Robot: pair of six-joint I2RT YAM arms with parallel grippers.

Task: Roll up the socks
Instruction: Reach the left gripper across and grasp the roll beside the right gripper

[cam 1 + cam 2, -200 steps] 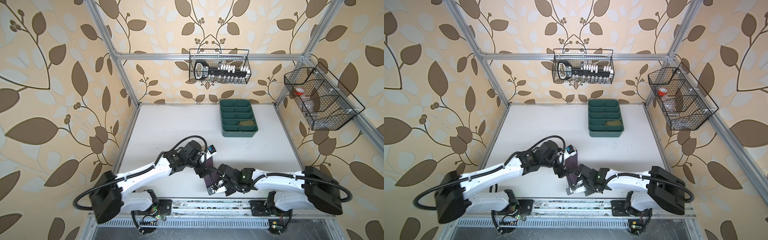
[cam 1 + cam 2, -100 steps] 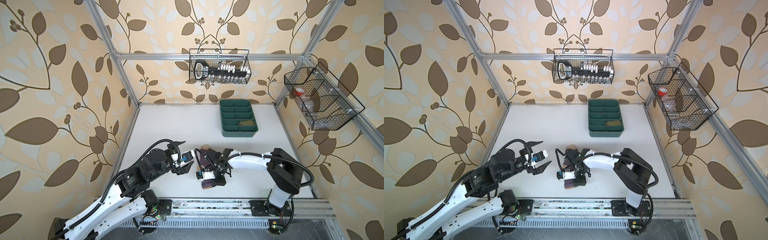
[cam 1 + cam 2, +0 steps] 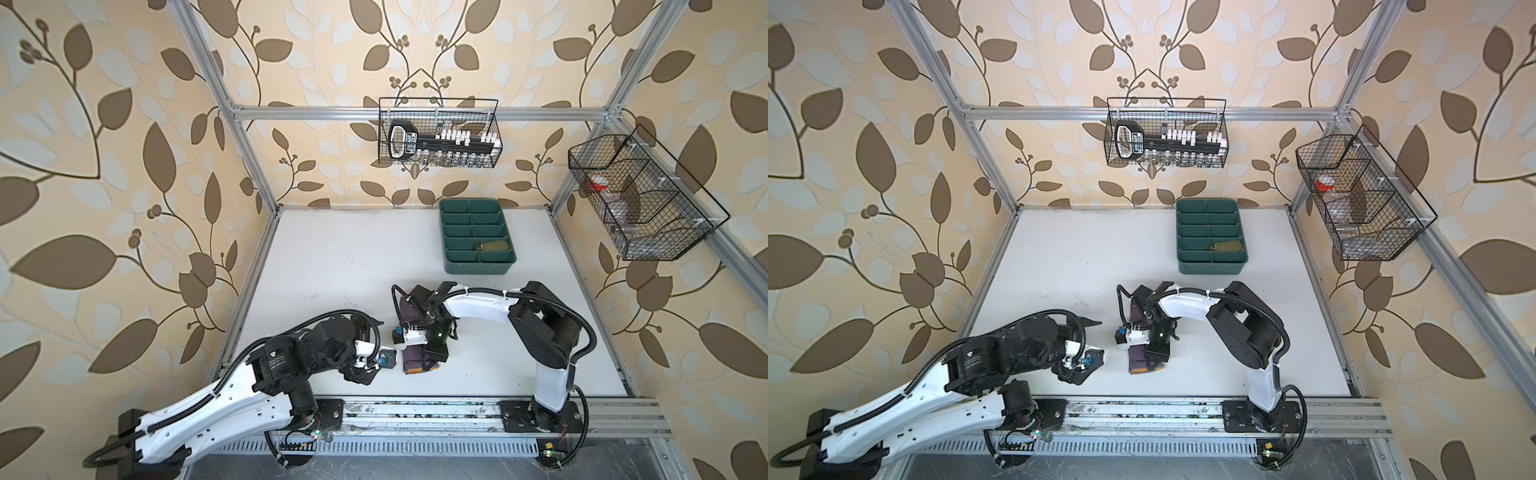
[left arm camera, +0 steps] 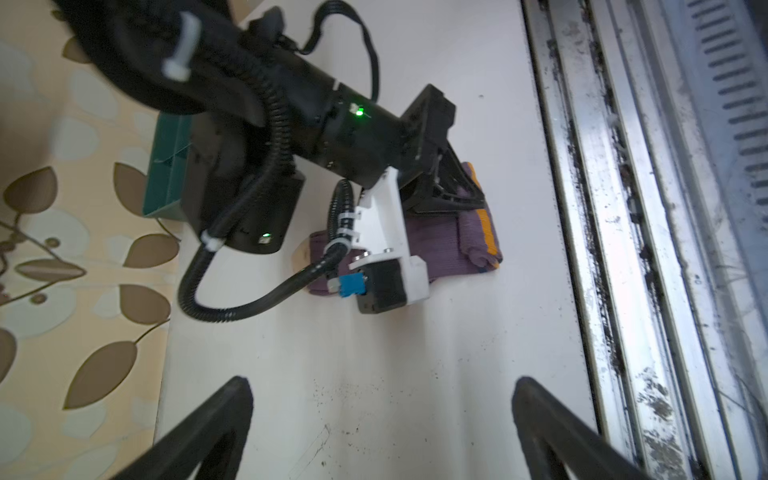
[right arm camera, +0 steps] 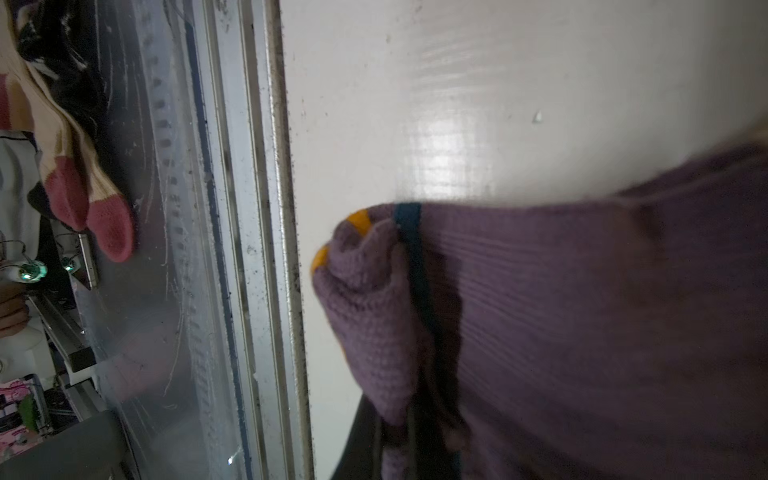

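Left hand [image 4: 382, 386] back from purple sock [image 4: 440, 245]

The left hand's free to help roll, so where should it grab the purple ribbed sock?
On the purple ribbed sock, probably its bunched yellow-striped cuff, at the bare corner, from the robot's left: the right hand pins the other side; the open left hand faces it.

Leaf-pattern wallpaper [image 3: 104, 187] covers the walls. On the aluminium frame [image 3: 311, 113] hang a back basket [image 3: 465, 100] and a side basket [image 3: 656, 241], above a white table [image 3: 353, 257].
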